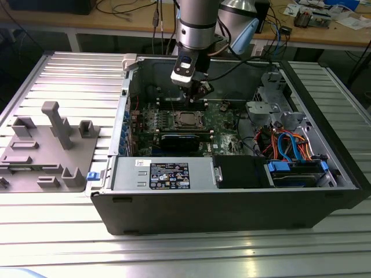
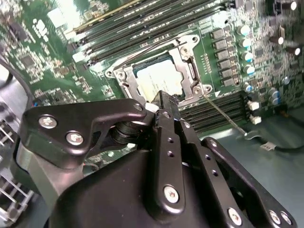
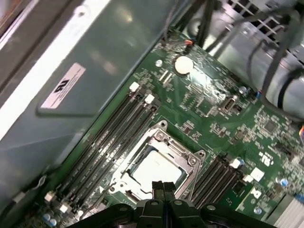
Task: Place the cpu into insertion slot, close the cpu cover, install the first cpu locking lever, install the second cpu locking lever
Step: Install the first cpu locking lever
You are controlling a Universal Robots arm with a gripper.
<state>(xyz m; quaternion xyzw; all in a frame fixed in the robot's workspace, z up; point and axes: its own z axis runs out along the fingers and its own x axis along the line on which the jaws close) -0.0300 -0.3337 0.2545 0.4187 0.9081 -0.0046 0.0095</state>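
Note:
The cpu (image 1: 188, 120) lies flat in the socket on the green motherboard; its silver-grey top also shows in both wrist views (image 2: 159, 78) (image 3: 154, 168). The cpu cover (image 2: 192, 71) (image 3: 190, 162) lies down around it as a silvery frame. A thin wire lever (image 2: 223, 114) runs out slantwise from one socket corner over the board. My gripper (image 1: 195, 99) (image 2: 166, 102) (image 3: 163, 186) hangs just above the socket's edge, fingers shut together with nothing between them.
The open computer case (image 1: 232, 214) holds a long black card (image 1: 182, 141), a power supply (image 1: 168, 174) and a drive cage with orange and blue cables (image 1: 290, 147). Memory slots (image 3: 109, 142) flank the socket. A grey fixture (image 1: 52, 142) stands outside the case at the exterior view's left.

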